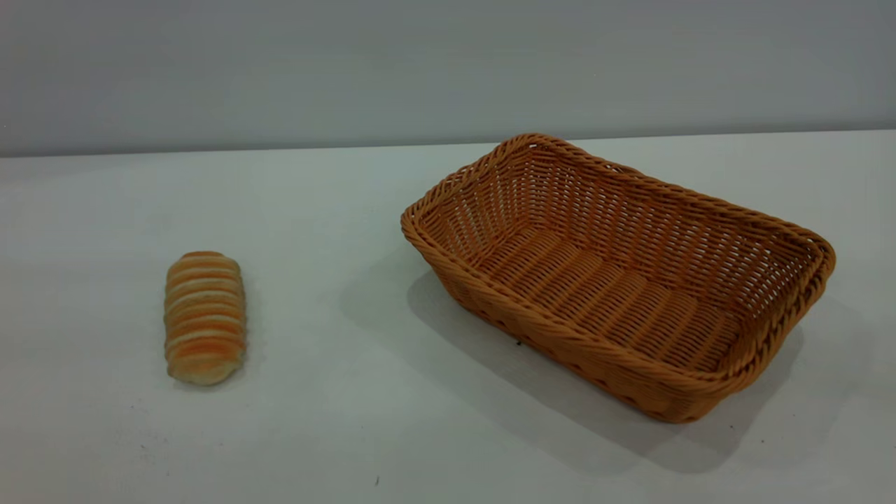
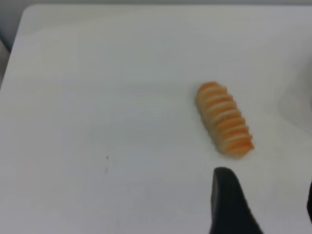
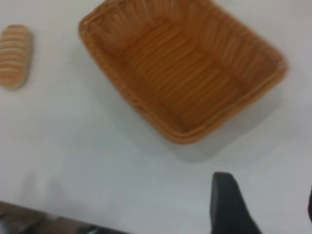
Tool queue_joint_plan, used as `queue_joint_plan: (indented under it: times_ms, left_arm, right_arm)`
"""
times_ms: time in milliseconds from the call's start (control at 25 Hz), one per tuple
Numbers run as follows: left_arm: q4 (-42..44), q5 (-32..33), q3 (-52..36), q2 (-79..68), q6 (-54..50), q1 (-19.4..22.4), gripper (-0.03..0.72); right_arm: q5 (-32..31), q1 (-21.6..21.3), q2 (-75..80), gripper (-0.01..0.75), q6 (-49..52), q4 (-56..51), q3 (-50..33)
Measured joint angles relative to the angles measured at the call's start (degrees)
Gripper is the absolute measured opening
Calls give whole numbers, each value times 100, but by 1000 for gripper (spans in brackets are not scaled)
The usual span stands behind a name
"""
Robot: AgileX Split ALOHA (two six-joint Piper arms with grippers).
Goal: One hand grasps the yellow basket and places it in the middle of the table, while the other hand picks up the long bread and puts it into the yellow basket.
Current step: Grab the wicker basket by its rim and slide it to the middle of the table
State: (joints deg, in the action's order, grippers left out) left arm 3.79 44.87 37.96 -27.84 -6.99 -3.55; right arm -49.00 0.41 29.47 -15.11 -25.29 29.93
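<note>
The yellow basket (image 1: pixel 619 280) is a large orange-tan wicker basket standing empty on the right half of the white table (image 1: pixel 350 420). The long bread (image 1: pixel 204 317), striped orange and cream, lies on the table's left side. Neither arm shows in the exterior view. In the left wrist view my left gripper (image 2: pixel 265 197) is open and empty above the table, a short way from the bread (image 2: pixel 224 118). In the right wrist view my right gripper (image 3: pixel 265 197) is open and empty above the table beside the basket (image 3: pixel 183 68); the bread (image 3: pixel 14 56) shows farther off.
A grey wall (image 1: pixel 448 70) rises behind the table's far edge. A few tiny dark specks (image 1: pixel 376 481) mark the tabletop near the front. The table's corner and edge (image 2: pixel 24 19) show in the left wrist view.
</note>
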Motion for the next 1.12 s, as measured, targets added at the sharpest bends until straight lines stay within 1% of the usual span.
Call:
queue_joint_plan:
  times_ms: [120,320,440,720,1120]
  left_arm:
    - [12,-20,26,-91,4,0,435]
    - [12,-83,26,-91,4,0,435]
    - [12,-82,26,-91,6,0,435]
    - [12,-82,26,-91,6,0,435]
    - [12,-88,26,-86,6,0,435]
  right_arm:
    - [523,0,1027,450,-170,-651,31]
    - [2026,0,2792,452,-258,-1802,42]
    - [2630,0,3692,452,-545,-2066,42]
    - [3184,0,5597,452,-1121,-2826,115]
    - [3130,0,7113,452,-2814,-4689,599]
